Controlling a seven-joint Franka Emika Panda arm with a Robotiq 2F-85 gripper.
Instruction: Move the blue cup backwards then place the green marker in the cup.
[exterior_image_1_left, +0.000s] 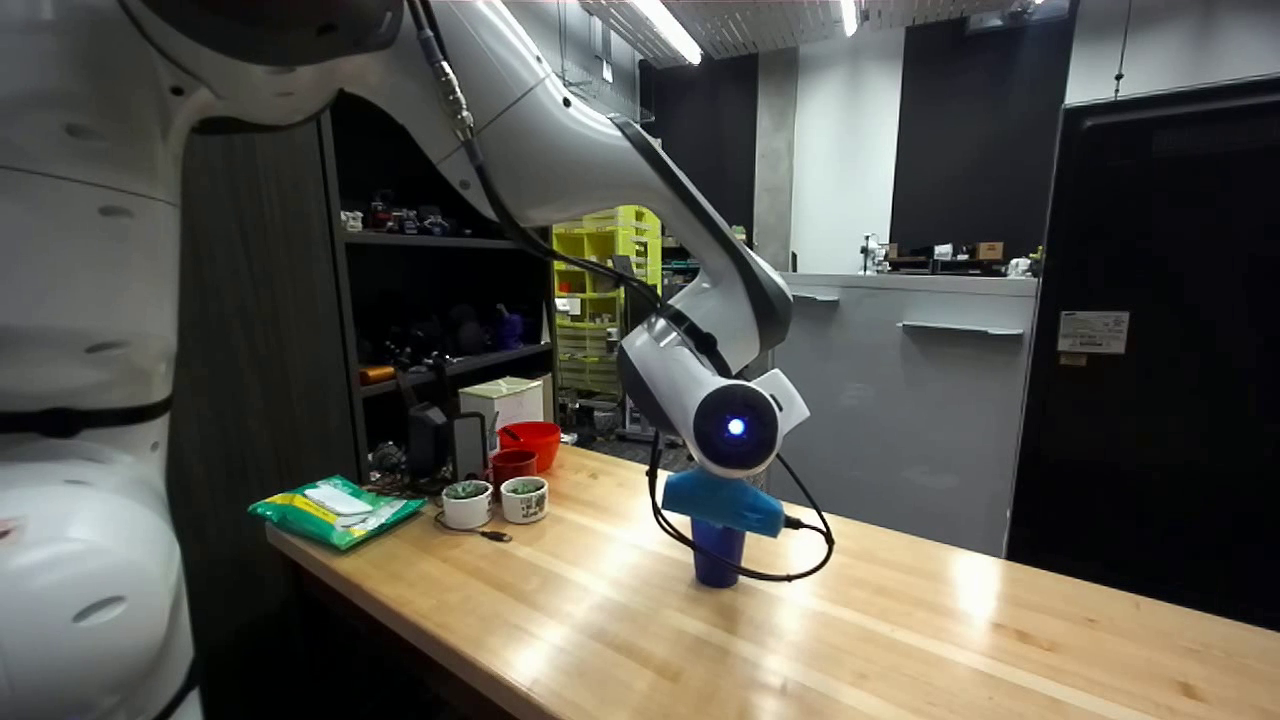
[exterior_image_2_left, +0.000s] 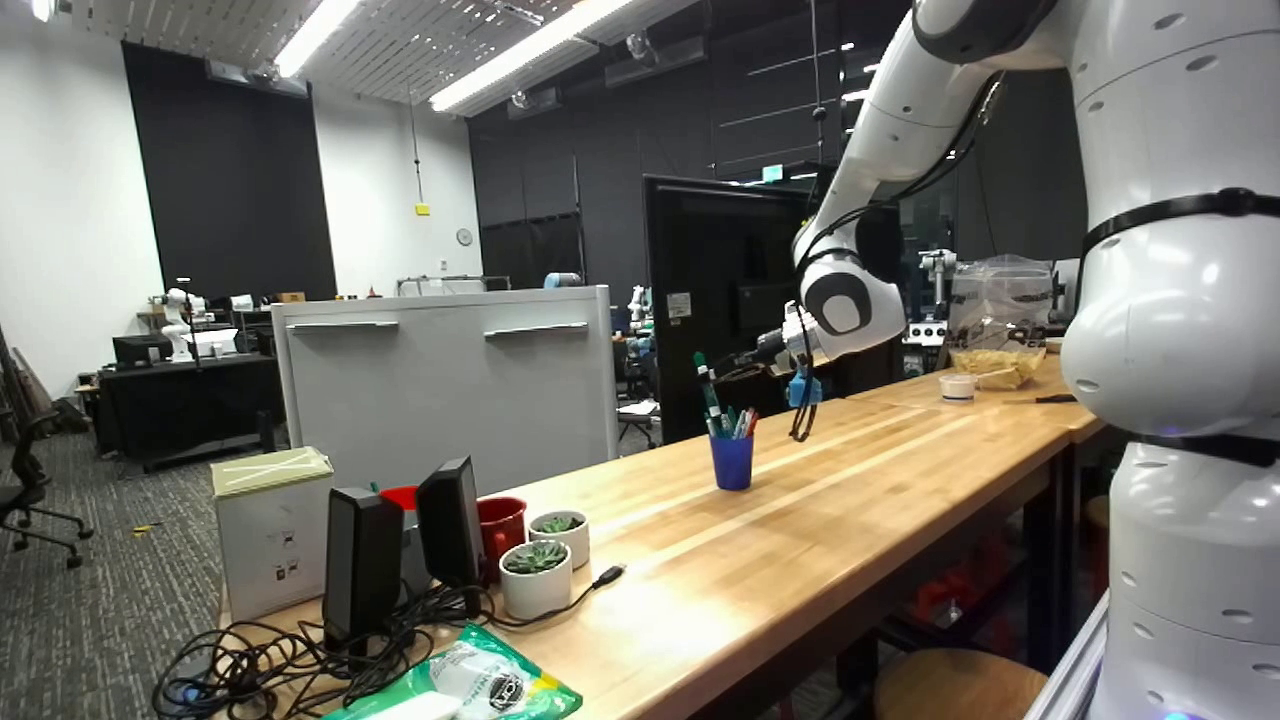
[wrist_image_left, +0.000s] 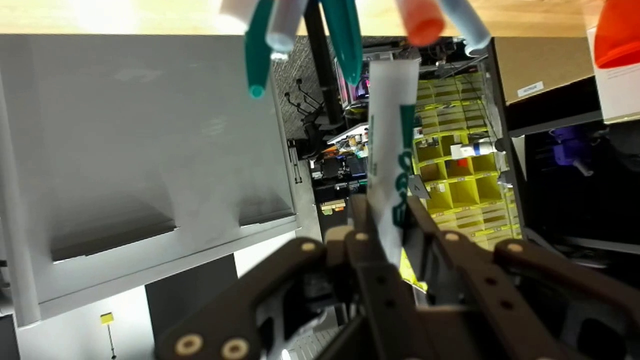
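The blue cup (exterior_image_2_left: 733, 464) stands upright on the wooden table with several pens and markers sticking up from its rim. It also shows in an exterior view (exterior_image_1_left: 716, 568), partly behind the blue-wrapped wrist part. My gripper (exterior_image_2_left: 728, 370) is just above and beside the cup, shut on the green marker (exterior_image_2_left: 711, 398). The marker is near upright over the cup, its lower end close to the pens. I cannot tell if it is inside the rim. In the wrist view, which stands upside down, the fingers (wrist_image_left: 387, 205) grip the marker's white, green-lettered body (wrist_image_left: 392, 120). The cup itself is out of that view.
White planters (exterior_image_2_left: 537, 580), a red mug (exterior_image_2_left: 505, 520), black speakers (exterior_image_2_left: 362, 565), tangled cables (exterior_image_2_left: 245, 660) and a green bag (exterior_image_2_left: 520, 670) are at one table end. A white tub (exterior_image_2_left: 957, 388) is toward the opposite end. A looped cable (exterior_image_1_left: 825, 545) hangs from the wrist.
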